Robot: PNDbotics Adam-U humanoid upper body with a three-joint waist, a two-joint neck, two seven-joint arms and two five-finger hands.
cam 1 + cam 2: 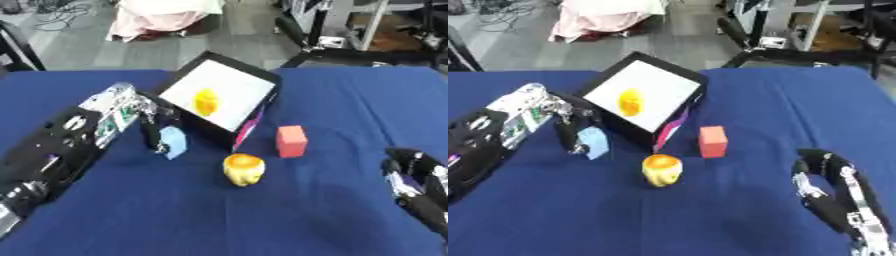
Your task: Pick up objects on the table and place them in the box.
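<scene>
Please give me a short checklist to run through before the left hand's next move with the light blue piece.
1. Left hand curled on the light blue object: ok.
2. Object lifted off the blue tablecloth: cannot tell.
3. Box open: ok.
4. Space beside the yellow object inside: ok.
5. Right hand away from the box: ok.
6. Red block and yellow-orange object boxed: not ok.

A black box with a white floor (229,95) holds a yellow object (206,101). A pale blue block (173,142), a yellow-orange rounded object (242,169) and an upright red block (290,141) sit just beside it.
</scene>
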